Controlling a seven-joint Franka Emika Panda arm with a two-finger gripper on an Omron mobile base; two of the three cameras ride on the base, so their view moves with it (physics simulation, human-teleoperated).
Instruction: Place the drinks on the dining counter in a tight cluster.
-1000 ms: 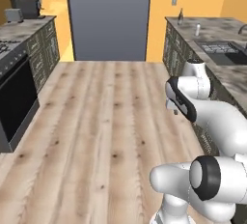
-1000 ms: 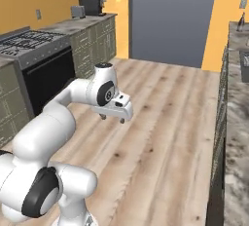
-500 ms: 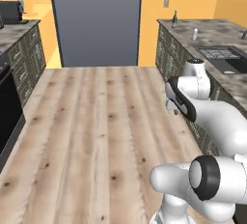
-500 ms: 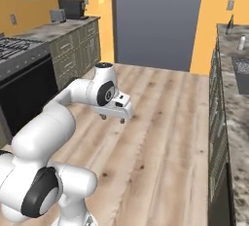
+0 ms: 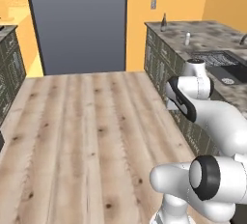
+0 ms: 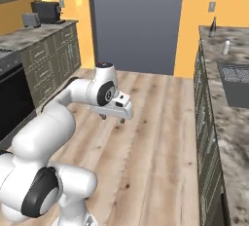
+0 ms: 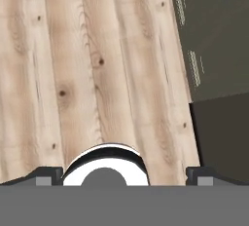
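A dark wine bottle (image 5: 164,21) (image 6: 213,27) stands near the far end of the marbled kitchen counter (image 5: 207,37) on the right. A small pale water bottle (image 5: 187,38) (image 6: 226,46) stands a little nearer on the same counter. My gripper (image 6: 112,119) hangs over the wooden floor, pointing down, far from both bottles. It is open and holds nothing. In the hand view its fingertips (image 7: 48,174) sit wide apart above floor planks, with a dark cabinet front (image 7: 214,35) at the right. The dining counter is out of view.
A sink (image 6: 237,76) is set into the right counter, nearer than the bottles. Across the room, a second counter (image 6: 34,32) carries a coffee machine (image 6: 46,11), with a black oven (image 6: 9,98) beside it. A grey door (image 5: 77,22) closes the far wall.
The whole picture has shifted as the base moved: the right counter and its bottles have come closer and the stove has slid off to the left. The arm's pose and the open gripper are unchanged.
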